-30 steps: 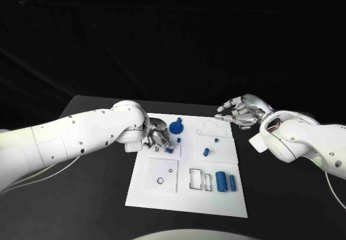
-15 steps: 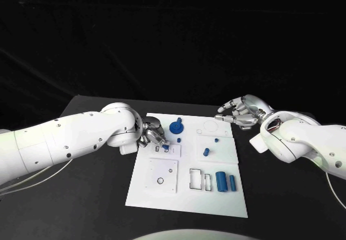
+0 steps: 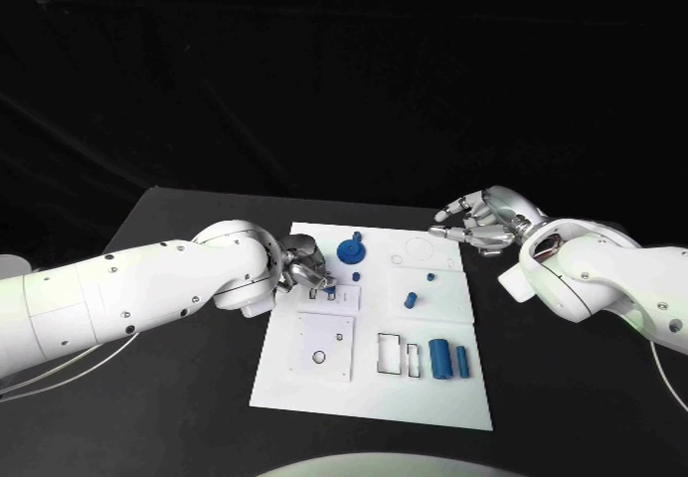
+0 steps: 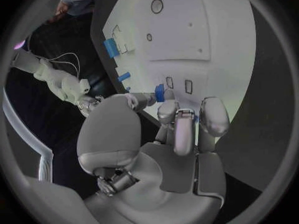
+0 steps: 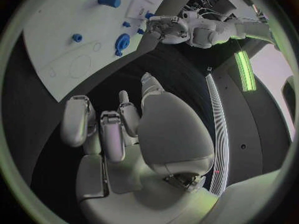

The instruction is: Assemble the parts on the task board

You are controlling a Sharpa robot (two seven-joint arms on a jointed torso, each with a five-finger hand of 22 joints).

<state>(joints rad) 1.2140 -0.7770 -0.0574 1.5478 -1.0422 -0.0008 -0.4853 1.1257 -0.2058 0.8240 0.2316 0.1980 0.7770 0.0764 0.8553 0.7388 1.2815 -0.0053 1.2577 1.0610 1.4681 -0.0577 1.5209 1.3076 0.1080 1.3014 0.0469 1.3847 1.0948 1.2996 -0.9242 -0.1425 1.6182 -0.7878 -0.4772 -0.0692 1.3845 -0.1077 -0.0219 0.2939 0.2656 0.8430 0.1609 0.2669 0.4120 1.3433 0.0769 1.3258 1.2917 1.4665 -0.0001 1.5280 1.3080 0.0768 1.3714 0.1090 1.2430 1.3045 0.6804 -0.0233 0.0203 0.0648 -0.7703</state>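
head view: left hand (image 3: 304, 272) at the task board's (image 3: 376, 393) left edge, fingers curled near a small blue part (image 3: 354, 278); grip unclear.

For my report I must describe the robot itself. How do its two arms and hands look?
Both arms are glossy white rounded shells with small dark screw holes. The left hand and right hand are silver metal with grey fingertip pads. Thin pale cables hang under the left arm.

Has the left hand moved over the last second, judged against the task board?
Yes. The left hand has drawn back toward the task board's left edge, away from the blue round part.
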